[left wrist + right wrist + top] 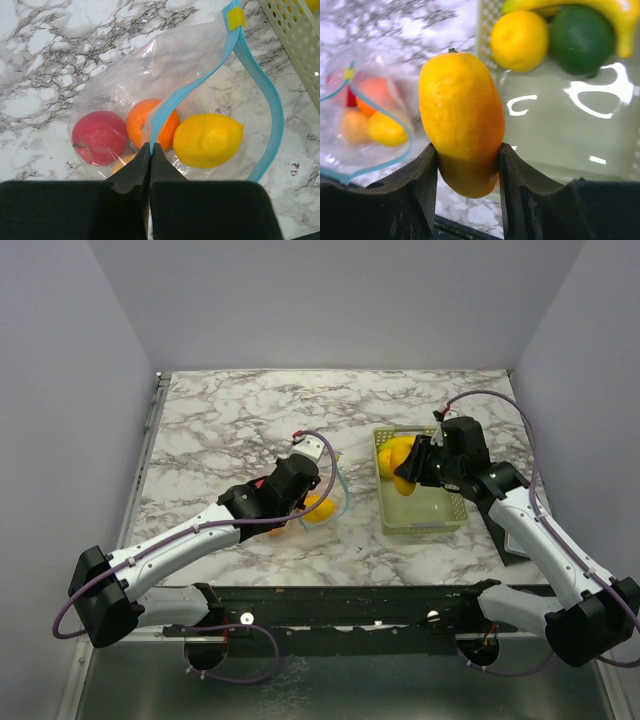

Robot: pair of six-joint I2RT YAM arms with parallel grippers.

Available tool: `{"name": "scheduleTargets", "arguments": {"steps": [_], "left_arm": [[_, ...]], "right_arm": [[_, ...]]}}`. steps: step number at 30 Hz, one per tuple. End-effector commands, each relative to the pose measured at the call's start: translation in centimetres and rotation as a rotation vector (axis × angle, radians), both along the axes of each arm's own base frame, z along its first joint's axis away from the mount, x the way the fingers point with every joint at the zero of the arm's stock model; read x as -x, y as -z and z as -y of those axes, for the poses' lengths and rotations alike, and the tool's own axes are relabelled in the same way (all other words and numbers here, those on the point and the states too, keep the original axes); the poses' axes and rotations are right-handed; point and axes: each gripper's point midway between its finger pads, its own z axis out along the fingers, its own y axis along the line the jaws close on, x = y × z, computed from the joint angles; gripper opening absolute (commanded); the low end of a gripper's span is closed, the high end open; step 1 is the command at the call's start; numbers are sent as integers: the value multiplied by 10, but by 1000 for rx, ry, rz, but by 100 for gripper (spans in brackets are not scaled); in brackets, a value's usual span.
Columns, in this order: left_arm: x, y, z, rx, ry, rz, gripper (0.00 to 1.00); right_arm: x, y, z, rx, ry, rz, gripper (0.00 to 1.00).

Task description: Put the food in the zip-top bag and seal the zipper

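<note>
Three bagged fruits, apple point(99, 137), orange point(142, 120), lemon point(207, 140), clear only in your left wrist view, left jaws pinched on the zipper point(276, 117), right jaws clamped on a yellow-orange fruit point(461, 122).

We see a smooth marble-patterned table point(230, 410), a clear crinkly plastic bag point(150, 62), a glossy plastic basket point(560, 140), a smooth mango point(462, 115), and the right claw's point(468, 160) matt black fingers point(415, 200).

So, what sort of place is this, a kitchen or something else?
Probably a robot test cell, not a kitchen: two arms bolted at a marble-patterned table, bare pale walls around it, and toy fruit with a basket and zip-top bag.
</note>
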Motion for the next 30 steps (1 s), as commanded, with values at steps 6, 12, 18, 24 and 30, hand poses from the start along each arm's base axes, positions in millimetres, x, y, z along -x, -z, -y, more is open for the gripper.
{"name": "scheduleTargets", "arguments": {"steps": [6, 12, 18, 24, 30], "left_arm": [[0, 5, 0, 1, 1, -12, 0], [1, 3, 0, 10, 7, -10, 0], [3, -1, 1, 28, 13, -7, 0], [4, -5, 5, 52, 27, -5, 0], [7, -13, 8, 93, 49, 8, 0]], "right_arm": [[36, -30, -85, -286, -314, -11, 1], [54, -28, -123, -317, -413, -38, 1], [64, -11, -150, -320, -463, -109, 1], [69, 11, -173, -317, -483, -180, 1], [65, 30, -186, -313, -467, -255, 3]]}}
